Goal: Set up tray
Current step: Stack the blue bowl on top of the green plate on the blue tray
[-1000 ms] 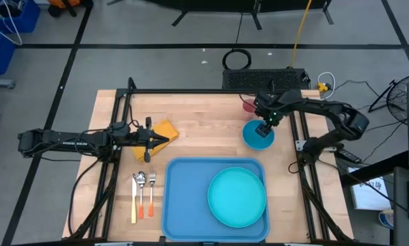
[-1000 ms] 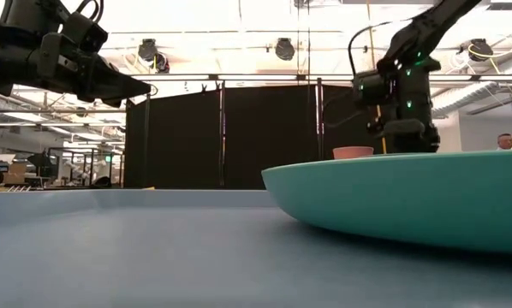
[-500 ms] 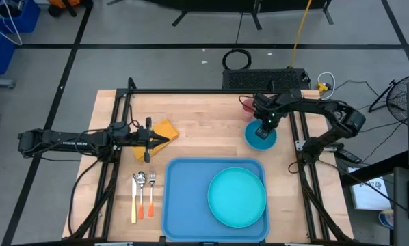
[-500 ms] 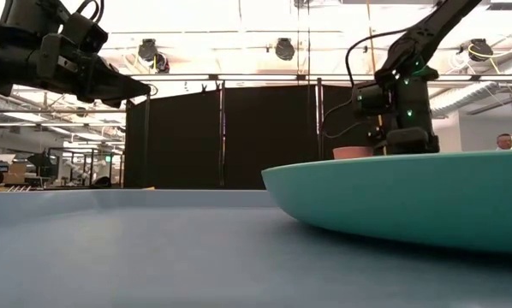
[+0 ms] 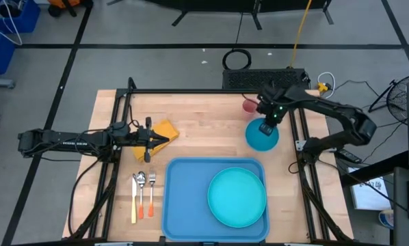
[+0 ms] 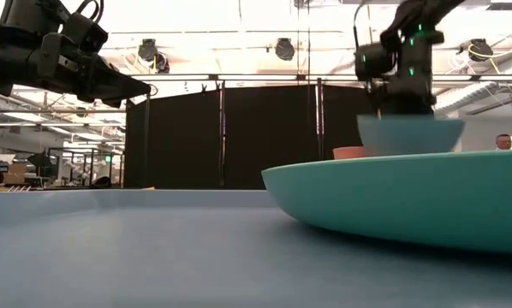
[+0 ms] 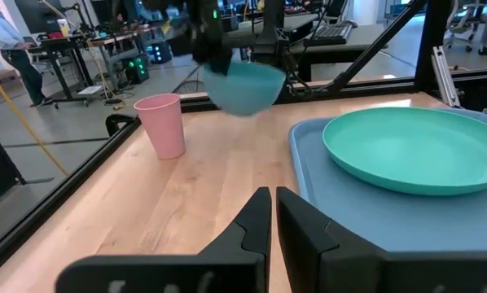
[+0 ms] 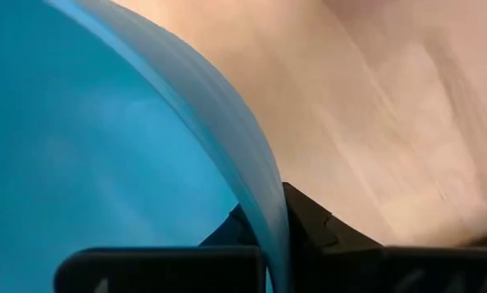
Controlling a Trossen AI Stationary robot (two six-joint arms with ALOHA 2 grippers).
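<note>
High view: the right gripper (image 5: 265, 125) sits over the back right part of the table (image 5: 204, 123), its fingers closed on the rim of a blue bowl (image 5: 262, 135). The right wrist view shows the rim pinched between the two dark fingers (image 8: 304, 224), and the low view shows the bowl (image 6: 410, 134) held clear above the wood. A pink cup (image 5: 248, 105) stands just behind the bowl. The left gripper (image 5: 160, 138) hovers over the left side of the table with its fingers shut on nothing, beside a yellow cloth (image 5: 167, 130). The tray (image 5: 184, 198) lies at the front middle, just in front of the bowl, with a turquoise plate (image 5: 237, 197) on its right half. Cutlery (image 5: 142, 195) lies just left of the tray
</note>
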